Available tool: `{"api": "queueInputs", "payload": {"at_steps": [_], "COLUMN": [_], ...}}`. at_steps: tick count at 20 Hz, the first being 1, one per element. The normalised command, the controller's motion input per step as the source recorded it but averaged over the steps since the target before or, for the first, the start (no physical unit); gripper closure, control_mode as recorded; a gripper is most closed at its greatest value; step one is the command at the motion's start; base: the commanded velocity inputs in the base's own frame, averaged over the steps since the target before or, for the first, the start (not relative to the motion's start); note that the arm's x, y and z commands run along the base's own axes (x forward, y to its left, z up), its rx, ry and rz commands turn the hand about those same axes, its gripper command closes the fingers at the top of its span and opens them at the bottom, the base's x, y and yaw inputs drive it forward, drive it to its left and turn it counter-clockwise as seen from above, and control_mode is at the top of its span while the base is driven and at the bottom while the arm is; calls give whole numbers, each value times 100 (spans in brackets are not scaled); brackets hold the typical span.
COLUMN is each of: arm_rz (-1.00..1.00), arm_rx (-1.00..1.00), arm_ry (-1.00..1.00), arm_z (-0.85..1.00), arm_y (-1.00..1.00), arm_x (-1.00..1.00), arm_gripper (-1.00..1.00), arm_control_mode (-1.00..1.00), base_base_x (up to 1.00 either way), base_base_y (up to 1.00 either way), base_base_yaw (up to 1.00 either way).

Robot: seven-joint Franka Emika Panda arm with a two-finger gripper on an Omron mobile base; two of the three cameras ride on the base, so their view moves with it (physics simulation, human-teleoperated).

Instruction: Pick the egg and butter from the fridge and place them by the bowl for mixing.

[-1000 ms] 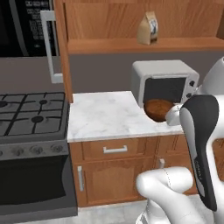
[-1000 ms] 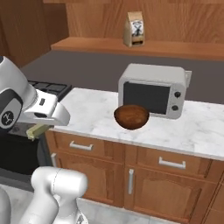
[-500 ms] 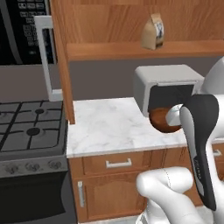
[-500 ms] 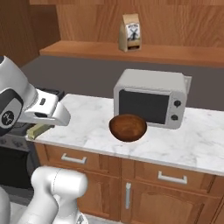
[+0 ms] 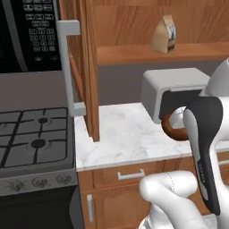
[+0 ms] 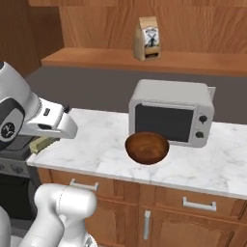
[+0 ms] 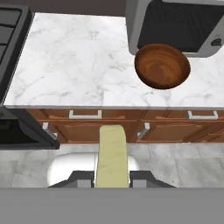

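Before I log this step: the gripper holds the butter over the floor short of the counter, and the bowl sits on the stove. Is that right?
Not quite. The bowl sits on the white marble counter in front of the microwave, not on the stove, as the hand view shows. The rest holds: the gripper is shut on the butter, short of the counter's edge.

No text could be read with certainty. The paper bag (image 6: 150,38) on the wooden shelf (image 6: 96,59) bore a pale label with a dark picture, its lettering too small to make out. The black control panel (image 5: 39,24) of the oven above the stove carried rows of pale button markings, all blurred. The microwave (image 6: 171,117) on the worktop (image 6: 96,149) showed two knobs without legible signs.
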Motion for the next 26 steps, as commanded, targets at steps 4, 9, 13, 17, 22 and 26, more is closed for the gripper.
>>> {"api": "queueInputs", "payload": {"at_steps": [4, 9, 13, 17, 22, 26], "arm_rz": [0, 0, 0, 0, 0, 0], "arm_rx": [0, 0, 0, 0, 3, 5], "arm_ry": [0, 0, 9, 17, 11, 6], "arm_z": [0, 0, -27, -66, -84, -78], "arm_y": [0, 0, 24, 32, 1, -4], "arm_x": [0, 0, 44, 89, 75, 48], "arm_gripper": [100, 100, 100, 100, 100, 100], "arm_control_mode": [100, 100, -100, -100, -100, -100], "base_base_x": [44, 44, 35, 0, 0, 0], "base_base_y": [8, 14, 10, 0, 0, 0], "base_base_yaw": [-17, -10, 0, 0, 0, 0]}}
